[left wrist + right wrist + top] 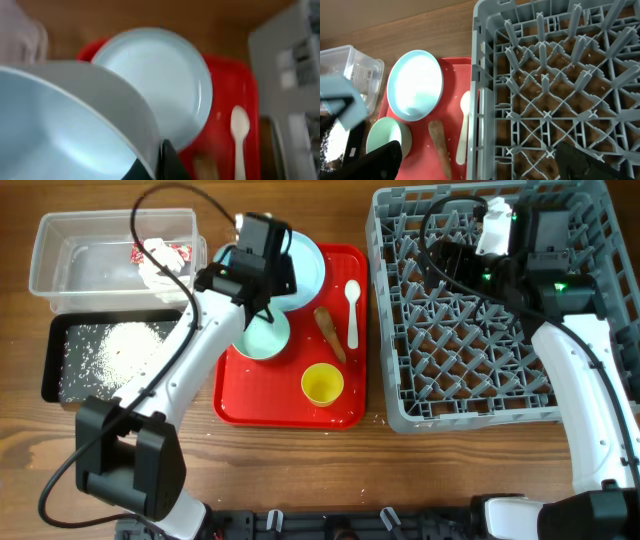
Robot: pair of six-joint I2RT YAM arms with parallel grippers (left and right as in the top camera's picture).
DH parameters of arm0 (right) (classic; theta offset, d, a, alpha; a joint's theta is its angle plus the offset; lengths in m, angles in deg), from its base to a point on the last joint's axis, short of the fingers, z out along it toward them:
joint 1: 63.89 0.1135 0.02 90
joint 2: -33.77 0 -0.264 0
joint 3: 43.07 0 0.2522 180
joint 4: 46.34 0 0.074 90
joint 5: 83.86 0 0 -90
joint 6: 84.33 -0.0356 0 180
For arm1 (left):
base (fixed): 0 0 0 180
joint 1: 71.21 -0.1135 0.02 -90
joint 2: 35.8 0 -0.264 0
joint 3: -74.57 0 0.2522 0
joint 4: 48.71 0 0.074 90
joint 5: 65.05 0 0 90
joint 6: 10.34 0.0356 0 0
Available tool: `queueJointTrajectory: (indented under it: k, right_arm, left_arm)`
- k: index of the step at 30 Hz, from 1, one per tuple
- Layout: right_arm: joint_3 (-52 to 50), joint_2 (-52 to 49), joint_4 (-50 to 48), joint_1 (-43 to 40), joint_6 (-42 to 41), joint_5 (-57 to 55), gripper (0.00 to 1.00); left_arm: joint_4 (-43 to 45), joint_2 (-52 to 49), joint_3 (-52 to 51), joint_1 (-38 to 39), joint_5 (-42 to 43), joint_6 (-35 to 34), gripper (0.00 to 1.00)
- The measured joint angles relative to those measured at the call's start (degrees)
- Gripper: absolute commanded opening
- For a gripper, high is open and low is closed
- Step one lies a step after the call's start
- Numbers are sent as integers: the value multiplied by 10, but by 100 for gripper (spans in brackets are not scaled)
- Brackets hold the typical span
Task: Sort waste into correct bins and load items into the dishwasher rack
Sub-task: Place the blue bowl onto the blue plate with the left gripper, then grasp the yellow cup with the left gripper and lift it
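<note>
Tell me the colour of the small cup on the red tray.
Yellow; the cup shows best in the overhead view.

The clear tub [60, 255] sits at the table's far left, holding the red-and-white wrapper [178, 252] and crumpled tissue [158, 268]; just below it the black tray [55, 365] carries rice grains [125, 342]; the red tray [240, 408] lies in the middle with the plate [308, 272], mint bowl [262, 340], spoon [352, 310], carrot-like stick [330, 334] and yellow cup [322, 384]; the left arm [200, 340] reaches over the plate, a pale blue bowl [226, 257] partly showing at its wrist; the right arm [580, 380] extends over the grey rack [400, 395].
</note>
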Motion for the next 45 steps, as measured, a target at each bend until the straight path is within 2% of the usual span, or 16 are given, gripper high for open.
queueJointTrajectory:
  k: [2, 4, 7, 10, 14, 19, 26, 29, 32, 34, 36, 41, 45]
  right_arm:
    - [0, 0, 3, 0, -4, 0, 100]
    - [0, 0, 3, 0, -6, 0, 100]
    - [0, 0, 4, 0, -6, 0, 100]
    - [0, 0, 5, 0, -7, 0, 100]
    - [0, 0, 5, 0, -7, 0, 100]
    - [0, 0, 3, 0, -7, 0, 100]
    - [0, 0, -5, 0, -9, 0, 100]
    - [0, 0, -5, 0, -9, 0, 100]
    - [0, 0, -5, 0, -9, 0, 100]
    - [0, 0, -5, 0, -10, 0, 100]
    - [0, 0, -7, 0, -10, 0, 100]
    - [0, 0, -4, 0, -10, 0, 100]
    - [0, 0, -4, 0, -10, 0, 100]
  left_arm:
    - [103, -14, 3, -1, -8, 59, 8]
    - [159, -47, 7, -1, 4, 114, 8]
    - [174, -113, 7, -1, 21, 171, 9]
    - [153, -163, 7, -1, 28, 210, 11]
    - [122, -167, 6, -1, 28, 223, 14]
    - [35, -167, 6, -1, 28, 224, 17]
    - [37, -152, 19, -1, 28, 215, 30]
    - [30, -99, 38, -1, 32, 178, 33]
    - [-14, -51, 49, 1, 75, 150, 34]
    - [-91, -43, 55, 13, 137, 139, 41]
    - [-153, -44, 54, 29, 163, 130, 46]
    - [-332, -45, 53, 82, 202, 104, 52]
    - [-393, -45, 53, 82, 221, 81, 57]
